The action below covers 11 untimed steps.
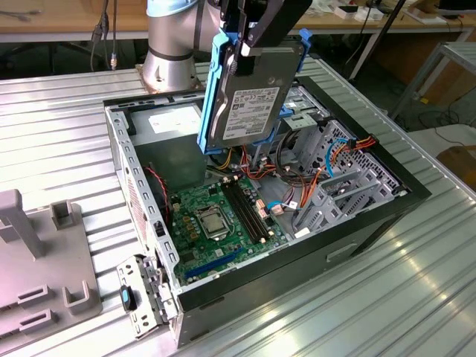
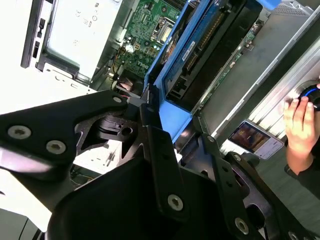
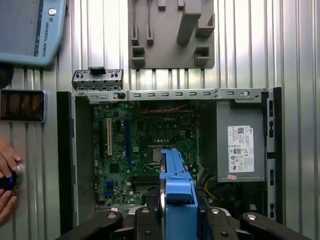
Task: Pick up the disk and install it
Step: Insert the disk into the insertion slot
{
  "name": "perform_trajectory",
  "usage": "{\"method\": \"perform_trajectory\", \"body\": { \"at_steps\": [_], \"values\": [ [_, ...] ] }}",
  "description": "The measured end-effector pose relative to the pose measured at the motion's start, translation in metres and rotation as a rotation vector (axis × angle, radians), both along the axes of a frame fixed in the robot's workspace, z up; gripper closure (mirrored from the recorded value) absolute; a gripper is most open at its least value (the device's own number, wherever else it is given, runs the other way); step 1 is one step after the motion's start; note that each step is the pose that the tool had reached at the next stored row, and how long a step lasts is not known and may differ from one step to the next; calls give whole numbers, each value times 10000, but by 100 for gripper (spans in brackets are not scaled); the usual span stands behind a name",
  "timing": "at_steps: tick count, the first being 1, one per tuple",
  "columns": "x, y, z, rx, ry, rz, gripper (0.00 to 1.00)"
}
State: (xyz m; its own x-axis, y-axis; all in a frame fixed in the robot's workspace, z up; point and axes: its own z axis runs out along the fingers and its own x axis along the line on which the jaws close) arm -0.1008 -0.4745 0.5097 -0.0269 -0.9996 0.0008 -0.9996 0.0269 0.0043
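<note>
The disk (image 1: pixel 249 97) is hanging on edge in the air above the open computer case (image 1: pixel 130 178). Its labelled face is turning toward the exterior camera and its blue carrier rails (image 1: pixel 211 89) are running down both long sides. The gripper (image 1: pixel 245 46) is pinching the disk at its upper end. That grip is probably leaving the rails and the lower end free, so nothing of the claw is coming between the carrier and whatever guides it must meet. The disk is not sitting in any bay; it is hovering over the motherboard (image 1: pixel 186 216), near the grey drive cage (image 1: pixel 338 186) on the exterior view's right. The case is lying on its side with the panel off, which is opening the interior upward to an arm working from above. The power supply (image 3: pixel 240 150), with its white label, is filling one end of the case. Everything is resting on a ribbed metal table (image 1: pixel 335 312), where a grey fixture (image 1: pixel 44 275) is standing apart from the case. A person's hand (image 2: pixel 300 120) is resting on a small round control beside the case.
</note>
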Motion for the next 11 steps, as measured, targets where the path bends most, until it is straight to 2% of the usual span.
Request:
{"method": "perform_trajectory", "body": {
  "at_steps": [2,4,8,9,11],
  "values": [
    [0,0,-1,0,-8,-1,63],
    [1,1,-2,-1,-288,0,63],
    [0,-3,-5,1,-312,0,63],
    [0,-20,-7,0,-312,0,63],
    [2,-95,-17,1,-313,0,63]
  ]
}}
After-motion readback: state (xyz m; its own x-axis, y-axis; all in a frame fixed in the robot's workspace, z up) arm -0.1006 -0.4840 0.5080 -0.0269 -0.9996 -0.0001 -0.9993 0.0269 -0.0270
